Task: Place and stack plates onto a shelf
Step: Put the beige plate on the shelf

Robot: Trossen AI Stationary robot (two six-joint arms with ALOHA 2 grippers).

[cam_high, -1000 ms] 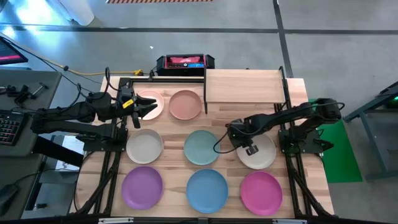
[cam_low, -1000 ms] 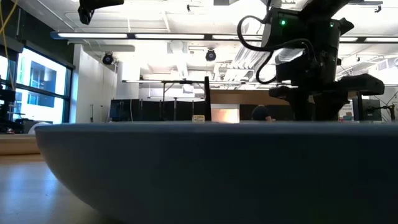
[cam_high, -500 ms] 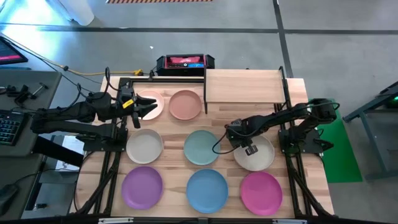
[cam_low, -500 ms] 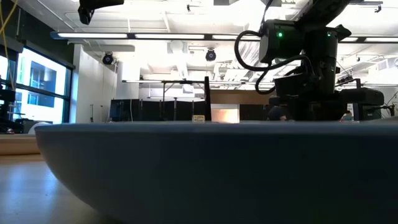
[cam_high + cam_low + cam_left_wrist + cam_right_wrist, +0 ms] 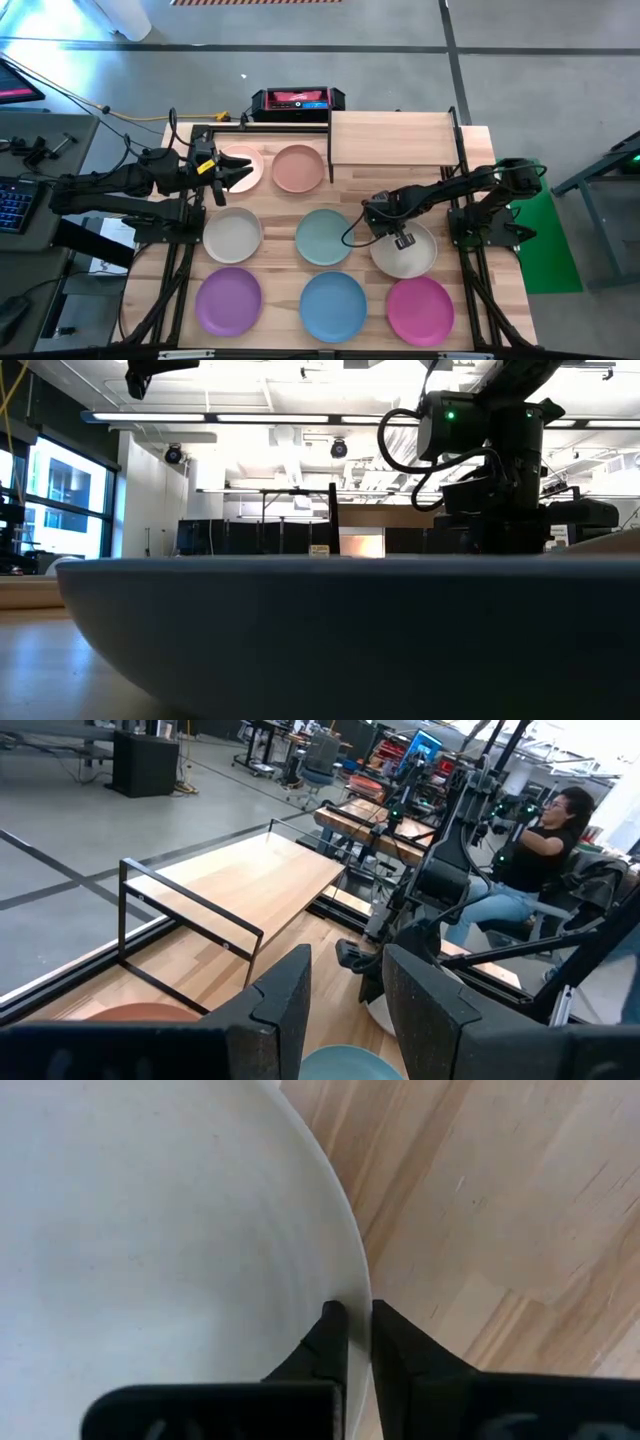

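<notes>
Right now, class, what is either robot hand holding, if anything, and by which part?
The right hand is shut on the rim of the round cream matte plate. The left hand is open and holds nothing.

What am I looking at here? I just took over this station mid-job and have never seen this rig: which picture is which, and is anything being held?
Two dark robot arms work at a wooden table. The overhead picture shows eight plates and the empty shelf at the table's far edge. The right gripper has its fingers pinched on the rim of a cream plate; its wrist camera shows that rim close up. The left gripper hangs open over the pale pink plate, holding nothing; its wrist camera looks across the shelf towards the other arm and a seated person beyond. The table-level picture is mostly blocked by the blue plate right in front of it.
</notes>
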